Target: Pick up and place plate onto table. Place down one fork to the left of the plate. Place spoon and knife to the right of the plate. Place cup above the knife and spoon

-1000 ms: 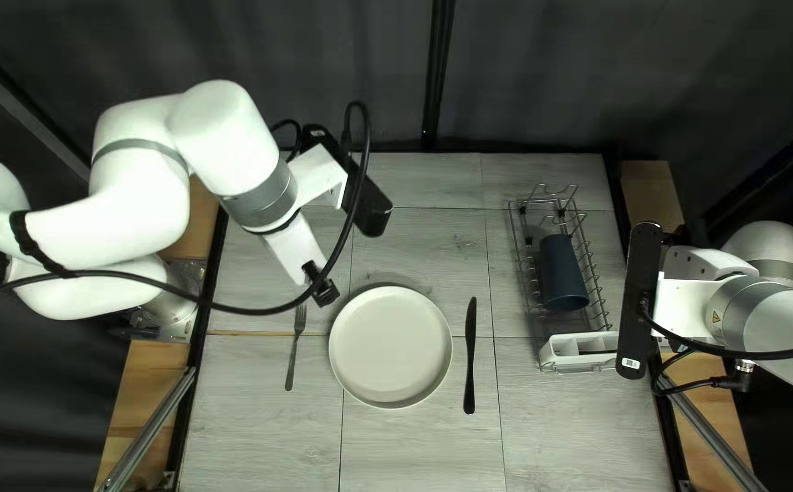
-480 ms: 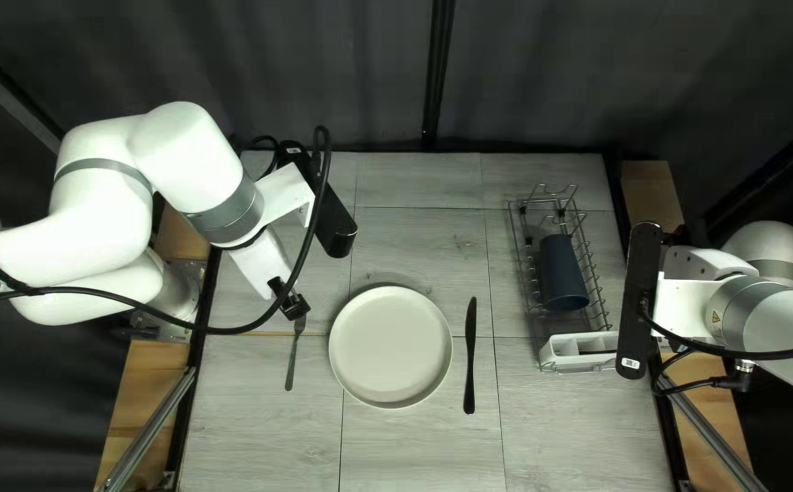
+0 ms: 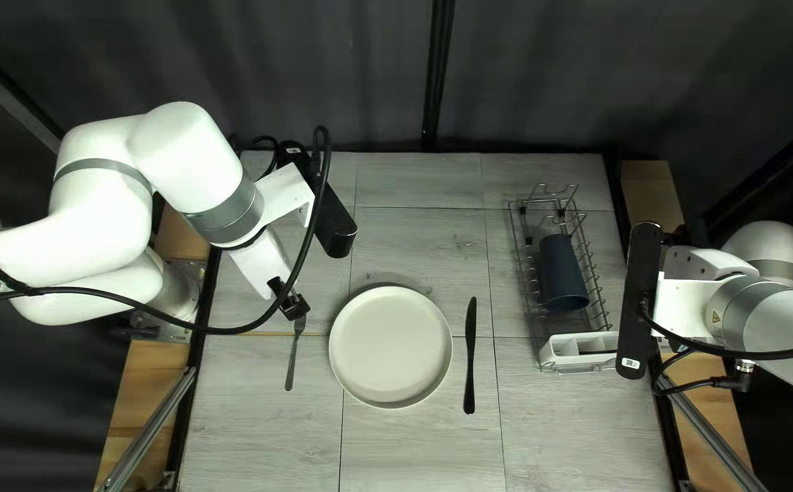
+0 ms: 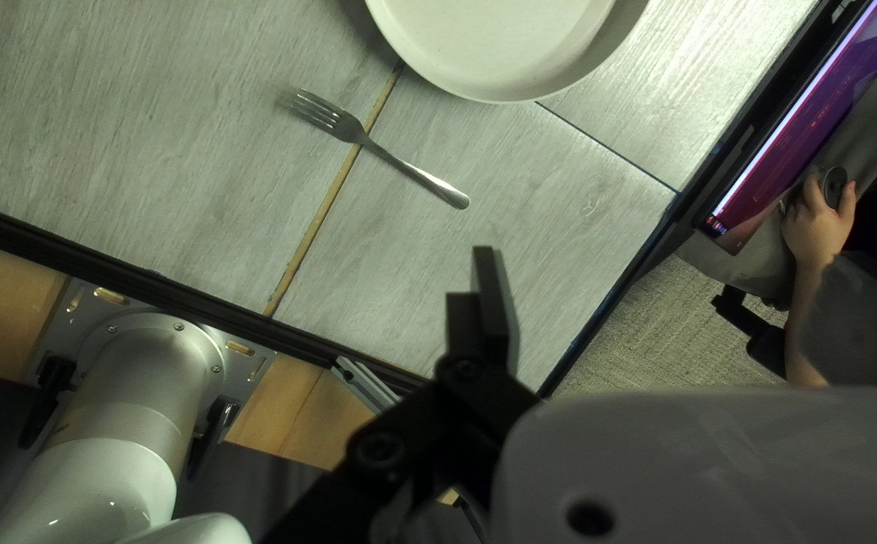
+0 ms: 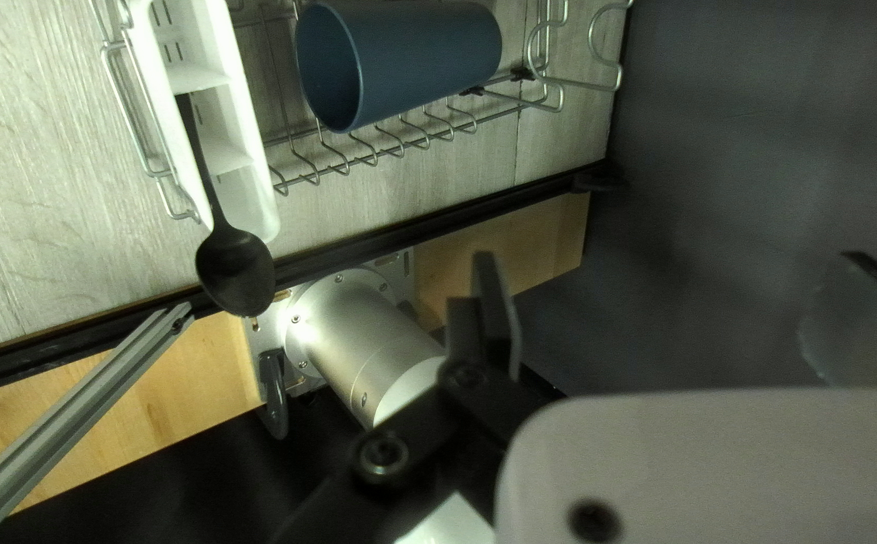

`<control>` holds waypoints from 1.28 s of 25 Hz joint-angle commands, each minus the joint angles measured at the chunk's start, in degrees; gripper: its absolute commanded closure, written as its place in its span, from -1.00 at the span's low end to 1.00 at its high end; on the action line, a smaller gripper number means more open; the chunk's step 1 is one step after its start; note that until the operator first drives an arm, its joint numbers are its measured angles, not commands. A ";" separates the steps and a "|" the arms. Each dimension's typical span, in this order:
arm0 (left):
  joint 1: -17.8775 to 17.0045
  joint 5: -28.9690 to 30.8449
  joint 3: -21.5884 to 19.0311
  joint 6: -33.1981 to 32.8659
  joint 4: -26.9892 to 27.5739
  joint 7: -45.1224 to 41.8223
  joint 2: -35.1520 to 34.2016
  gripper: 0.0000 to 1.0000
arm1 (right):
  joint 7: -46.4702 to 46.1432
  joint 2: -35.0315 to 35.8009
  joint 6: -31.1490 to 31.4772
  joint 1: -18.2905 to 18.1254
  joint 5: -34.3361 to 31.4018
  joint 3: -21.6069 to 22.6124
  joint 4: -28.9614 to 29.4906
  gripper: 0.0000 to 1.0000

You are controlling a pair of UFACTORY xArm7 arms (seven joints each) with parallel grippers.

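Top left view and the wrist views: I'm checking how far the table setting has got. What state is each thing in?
plate, flat on the table, empty.
fork, flat, left of the plate.
knife, flat, right of the plate.
cup, on its side in the wire rack.
spoon, in the rack's white holder, bowl sticking out.
left gripper, open, empty.
right gripper, open, empty.

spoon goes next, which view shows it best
The right wrist view: the black spoon shows bowl and handle, sticking out of the white cutlery holder. The top left view shows the holder but no spoon; the left wrist view, neither.
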 commanded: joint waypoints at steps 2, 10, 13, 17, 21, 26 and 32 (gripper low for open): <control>0.00 0.00 0.00 0.00 0.00 0.00 0.00 -1.00 | 0.00 0.00 0.00 0.00 0.00 0.00 0.00 -1.00; 0.00 0.00 0.00 0.00 0.00 0.00 0.00 -1.00 | -3.58 1.13 -0.75 0.58 -0.16 -2.31 -0.53 -1.00; 0.00 0.00 0.00 0.00 0.00 0.00 0.00 -1.00 | -5.71 2.55 0.43 0.85 1.76 -4.24 0.28 -1.00; 0.00 0.00 0.00 0.00 0.00 0.00 0.00 -1.00 | -7.01 4.29 1.92 1.70 5.88 -5.40 0.17 -1.00; 0.00 0.00 0.00 0.00 0.00 0.00 0.00 -1.00 | -6.28 3.79 2.07 3.30 11.63 -5.56 -2.28 -1.00; 0.00 0.00 0.00 0.00 0.00 0.00 0.00 -1.00 | -5.01 2.27 -2.07 5.43 17.05 -4.45 -8.39 -1.00; 0.00 0.00 0.00 0.00 0.00 0.00 0.00 -1.00 | -2.92 -0.63 -6.73 7.04 21.94 -3.90 -16.03 -1.00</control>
